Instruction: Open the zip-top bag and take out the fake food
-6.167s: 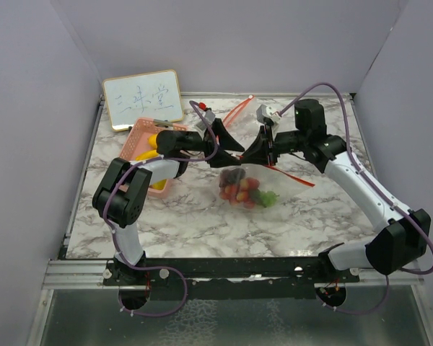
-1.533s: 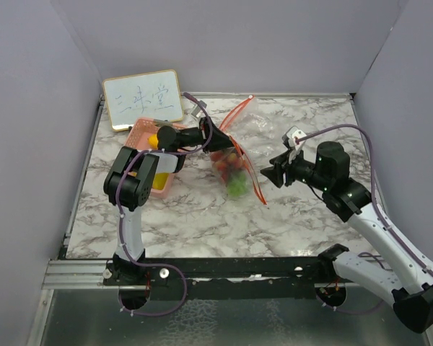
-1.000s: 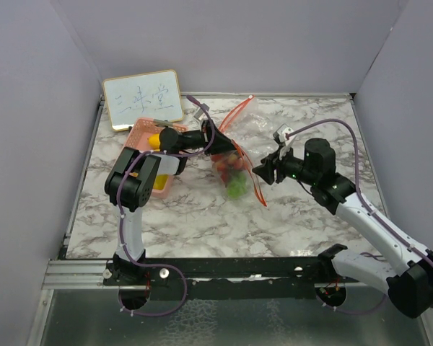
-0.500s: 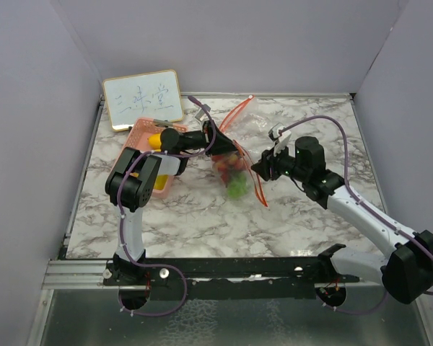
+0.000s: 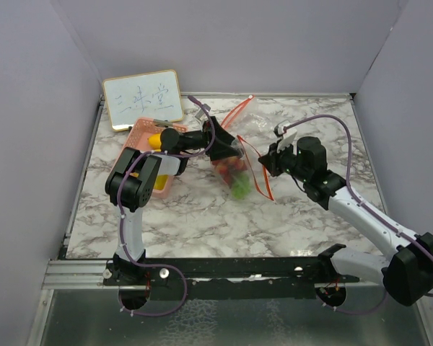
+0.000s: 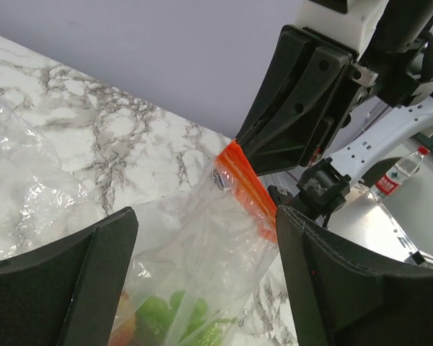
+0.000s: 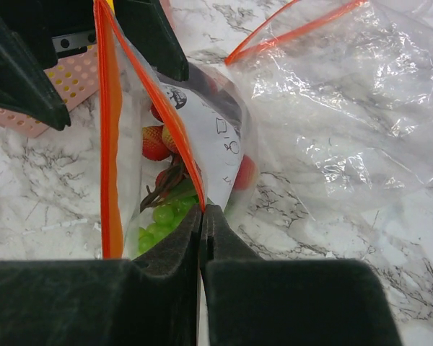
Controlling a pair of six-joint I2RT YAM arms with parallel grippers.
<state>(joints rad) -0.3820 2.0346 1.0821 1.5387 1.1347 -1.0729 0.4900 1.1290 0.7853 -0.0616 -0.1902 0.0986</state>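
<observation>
1. Just clamped the right fingers [image 7: 191, 238] fully shut on the orange zip strip [image 7: 175, 119] at one lip of the zip-top bag [image 6: 202, 245].
2. Let go with the left fingers [image 6: 79, 281]: spread wide to either side of the bag's clear wall, gripping nothing.
3. Amounts to handing the rim from left to right. Judged to free the left side for taking the opposite lip and widening the mouth.
4. Shows the two orange strips already parted in the right wrist view, so probably unzipped at least partly.
5. Keeps the fake food [image 7: 156, 144] inside the bag, red berries over green grapes, low in the pouch. Appears to rest on the table [image 5: 202, 209], near the pink basket [image 5: 141, 144].
6. Shows something yellow in the basket; cannot tell what.
7. Against a second ago: had the left fingers pinched on the rim and the right ones part open, just short of the bag. Reversed now.
8. Against the oldest view: had both sets of fingers on the bag at mid-table, with the food nearer the front. Sits closer to the basket now.
9. Leaves an empty bag [image 5: 239, 109] lying flat toward the back wall.
</observation>
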